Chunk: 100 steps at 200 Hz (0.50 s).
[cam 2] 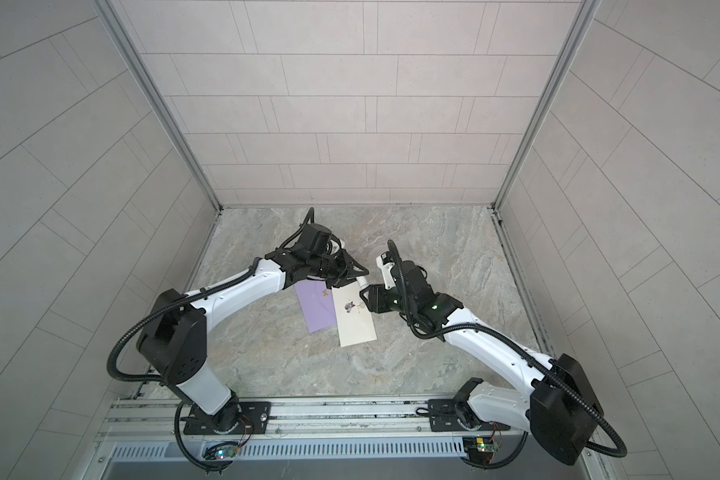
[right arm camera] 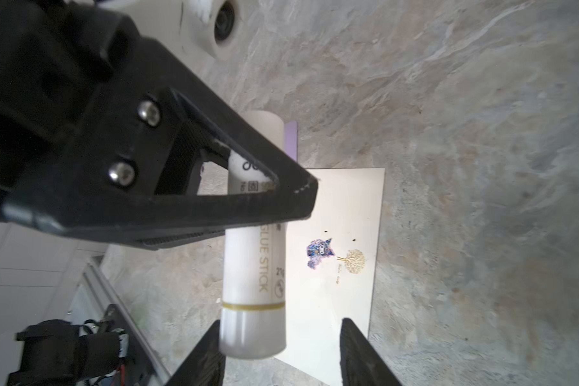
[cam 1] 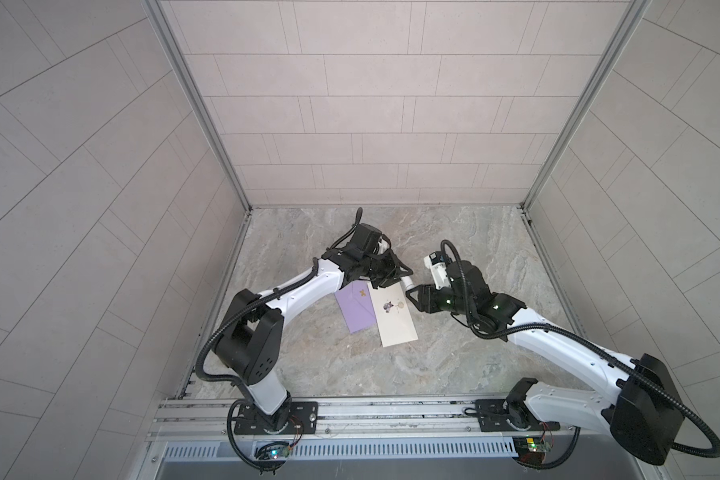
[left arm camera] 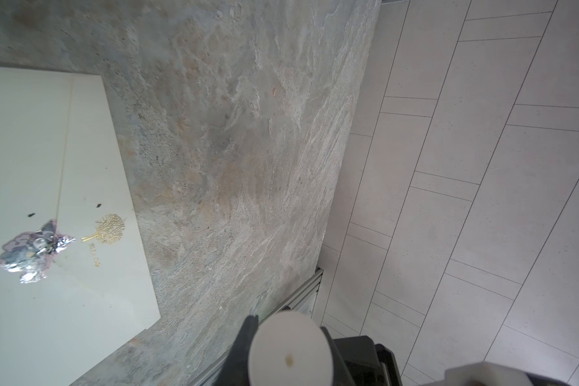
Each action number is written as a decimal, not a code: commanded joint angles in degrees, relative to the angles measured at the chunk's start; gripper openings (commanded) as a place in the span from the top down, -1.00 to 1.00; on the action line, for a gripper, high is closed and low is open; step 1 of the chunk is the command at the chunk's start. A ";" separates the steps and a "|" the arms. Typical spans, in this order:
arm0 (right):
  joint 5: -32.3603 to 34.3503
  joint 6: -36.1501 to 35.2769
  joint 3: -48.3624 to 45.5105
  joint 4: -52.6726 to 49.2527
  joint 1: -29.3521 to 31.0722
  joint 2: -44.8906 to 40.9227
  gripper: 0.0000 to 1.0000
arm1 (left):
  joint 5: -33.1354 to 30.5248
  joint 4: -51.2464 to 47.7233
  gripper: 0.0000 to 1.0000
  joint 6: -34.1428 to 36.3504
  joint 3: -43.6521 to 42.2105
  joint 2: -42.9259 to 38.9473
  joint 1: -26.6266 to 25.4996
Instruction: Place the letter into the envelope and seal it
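I am pinching the glue stick [right arm camera: 254, 274] in my left end effector [right arm camera: 274, 204]. Its fingers are pressed onto the barrel above the printed name, and they are holding the stick over the bench [cam 1: 433, 365] near the middle of both top views. My right end effector [right arm camera: 280, 322] is standing spread at the bottom of the right wrist view. One finger is just beside the cap [right arm camera: 253, 331] and the other is well clear of it, so this end effector is gripping nothing.

I am judging the stick to be light, rigid and smooth, so it is likely to twist in a loose grip. The cap below the gold band is the place for my right fingers, squeezing across its round sides.

The letter [cam 1: 395, 322], which I am taking to be the white sheet with the sticker and the gold tree, is lying flat at the centre of the top views. It is overlapping the right edge of the purple envelope [cam 1: 354, 311] on its left. Both are looking thin, light and easy to crease, so I am expecting to take them by a free corner or edge. I cannot tell whether the envelope's flap is open.

My left arm is reaching in from the lower left with its elbow raised, and its wrist is hanging over the letter's upper corner. My right arm is stretching in low from the lower right, pointing left at the stick.
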 commanded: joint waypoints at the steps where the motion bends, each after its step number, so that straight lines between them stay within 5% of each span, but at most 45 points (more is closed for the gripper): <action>1: -9.52 2.71 -0.04 5.73 -2.02 -1.10 -0.10 | 0.40 -1.11 1.00 0.80 0.41 -1.27 0.01; 74: -11.24 1.34 3.36 4.86 -2.49 4.00 -0.01 | 1.11 -0.20 1.00 1.06 0.74 -1.61 -1.03; 100: -10.96 1.62 4.60 5.70 -2.49 6.00 0.18 | 1.30 -0.01 1.00 0.98 0.92 -1.61 -1.42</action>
